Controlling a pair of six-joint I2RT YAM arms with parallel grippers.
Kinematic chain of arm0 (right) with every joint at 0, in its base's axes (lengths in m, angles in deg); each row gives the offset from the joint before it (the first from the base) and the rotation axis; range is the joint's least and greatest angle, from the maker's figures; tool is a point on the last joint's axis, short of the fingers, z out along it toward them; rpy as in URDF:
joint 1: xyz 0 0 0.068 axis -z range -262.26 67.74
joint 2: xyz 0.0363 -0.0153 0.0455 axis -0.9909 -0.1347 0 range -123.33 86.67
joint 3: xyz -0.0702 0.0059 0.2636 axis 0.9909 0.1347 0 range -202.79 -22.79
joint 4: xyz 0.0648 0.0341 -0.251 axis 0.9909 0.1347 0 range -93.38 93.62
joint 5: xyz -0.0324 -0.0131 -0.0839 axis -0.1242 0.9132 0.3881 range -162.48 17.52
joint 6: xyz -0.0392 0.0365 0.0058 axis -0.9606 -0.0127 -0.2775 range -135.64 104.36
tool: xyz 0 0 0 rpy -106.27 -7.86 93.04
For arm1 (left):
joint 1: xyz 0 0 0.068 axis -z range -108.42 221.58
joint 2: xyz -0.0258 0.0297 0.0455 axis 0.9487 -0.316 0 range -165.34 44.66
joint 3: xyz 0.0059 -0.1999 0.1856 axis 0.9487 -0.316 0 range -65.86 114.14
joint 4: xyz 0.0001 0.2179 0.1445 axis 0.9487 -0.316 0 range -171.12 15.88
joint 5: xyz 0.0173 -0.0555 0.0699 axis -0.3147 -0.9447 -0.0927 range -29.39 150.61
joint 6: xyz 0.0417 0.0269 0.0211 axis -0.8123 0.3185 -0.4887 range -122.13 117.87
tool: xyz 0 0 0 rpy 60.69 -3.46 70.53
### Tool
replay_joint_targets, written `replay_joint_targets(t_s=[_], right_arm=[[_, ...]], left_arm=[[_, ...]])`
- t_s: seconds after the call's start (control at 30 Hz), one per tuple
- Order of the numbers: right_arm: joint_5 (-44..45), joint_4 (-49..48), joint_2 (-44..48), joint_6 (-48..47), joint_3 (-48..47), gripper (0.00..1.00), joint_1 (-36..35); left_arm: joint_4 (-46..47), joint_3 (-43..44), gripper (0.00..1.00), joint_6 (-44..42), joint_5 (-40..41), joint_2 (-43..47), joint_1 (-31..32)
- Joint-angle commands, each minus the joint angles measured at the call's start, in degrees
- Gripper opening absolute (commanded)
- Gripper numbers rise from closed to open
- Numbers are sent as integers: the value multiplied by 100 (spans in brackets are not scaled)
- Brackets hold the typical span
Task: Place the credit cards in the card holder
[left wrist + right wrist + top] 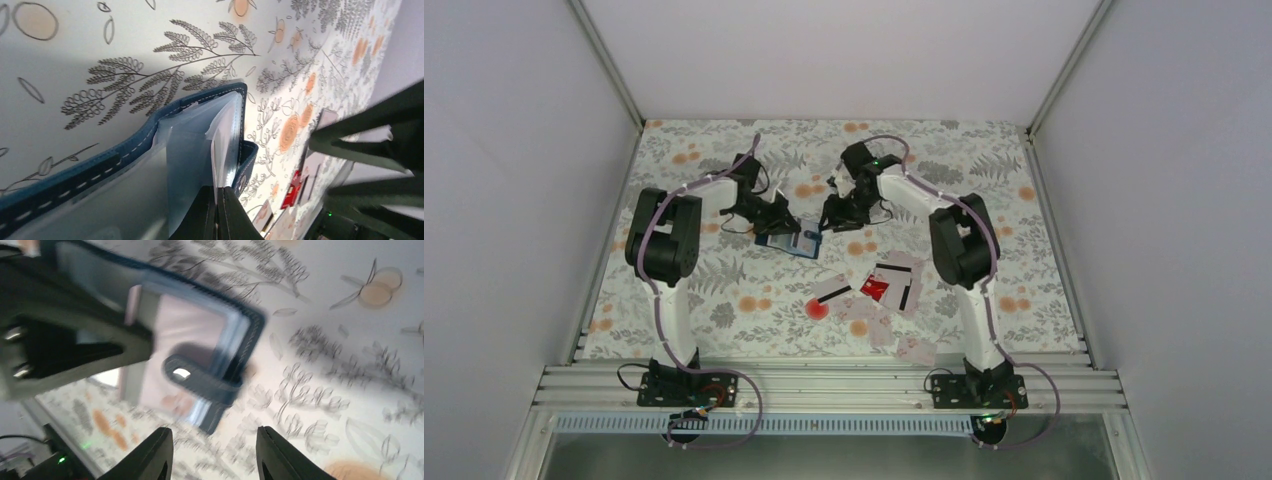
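Note:
The navy card holder lies open on the floral table, its clear pockets facing up. My left gripper is shut on the thin edge of a pocket leaf and holds it raised; it shows in the top view over the holder's middle. My right gripper is open and empty, hovering just off the holder's snap tab; in the top view it is to the holder's right. A pale pink card shows inside a pocket. Loose credit cards, one red, lie at the front right.
The right gripper's dark fingers reach in at the right of the left wrist view. The loose cards spread towards the right arm's base. White walls enclose the table on three sides, with a metal rail at the near edge.

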Motion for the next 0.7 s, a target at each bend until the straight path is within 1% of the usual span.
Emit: replay_joint_targets(t_s=[0.0,0.1,0.2,0.27,0.43,0.67], right_arm=[[-499,-307,872,91,457,44,-11],[-1106,-721,1110,246,748,48,-44],[-1533,-1023,1094,354,823,51,-91],[-1624,-1092,991,385,786,53,-118],[-1789,-1325,706,548,803,54,-130],[-2279,-1653,472,764,772,56,-130]], left_arm=[[245,-159,2,264,-501,143,-58],[330,-176,2,355,-764,186,-107],[222,-77,3,221,-949,147,-134],[254,-133,2,185,-1054,126,-177],[825,-519,2,309,-1781,153,-255],[1098,-575,2,411,-2394,175,-347]])
